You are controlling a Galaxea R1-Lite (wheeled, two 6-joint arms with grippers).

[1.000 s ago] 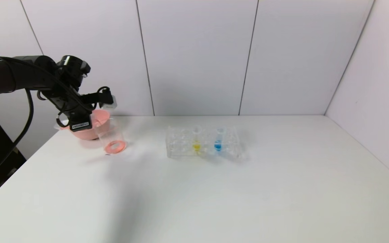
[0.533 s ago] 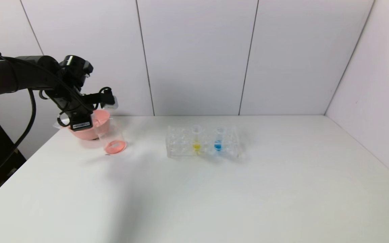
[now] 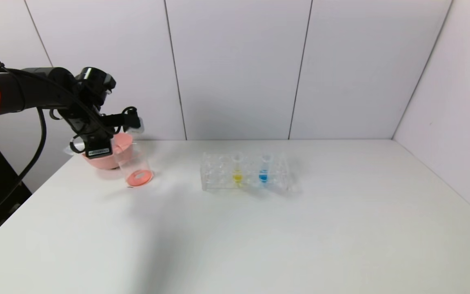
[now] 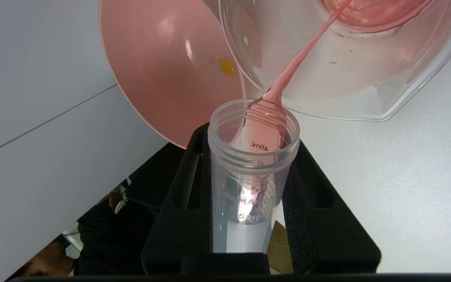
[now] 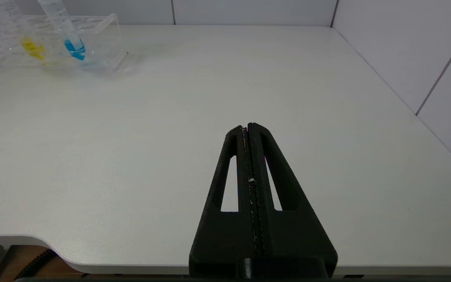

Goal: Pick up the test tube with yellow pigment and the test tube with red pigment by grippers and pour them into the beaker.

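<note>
**Item: pour in progress, far-left corner of tabletop [image 3: 259,237]**

- **Left pincer [image 4: 251,184]:** closed on the test tube with red pigment [image 4: 253,156], which is lying tipped with its mouth towards the beaker [image 4: 366,90]. A thin red stream is running from the tube's lip into the beaker, where red liquid is pooling at the bottom.
- **Right pincer [image 5: 250,156]:** fingers pressed together, holding nothing, hanging over the near right edge of the tabletop, well apart from the work.
- **Test tube with yellow pigment [image 3: 237,168]:** standing upright in the clear rack [image 3: 245,172] at mid-tabletop, beside a tube of blue liquid [image 3: 264,168]; not yet lifted.

**Risks, as judged:**
- The stream is crossing open air near the beaker's rim; tipping further too fast, or drifting sideways, is likely to send liquid over the rim onto the tabletop.
- The tube is smooth and is being held by its sides only; slipping or rotating in the grip is possible.
- The pink bowl [image 4: 163,66] is standing just beside the beaker, on the arm's side; a low wrist is liable to knock it. A yellow spot is showing on its inner wall.
- Confusing the blue tube for the yellow one, since the two are neighbours.

**Obstructions:** nothing is lying between rack and beaker.
</note>
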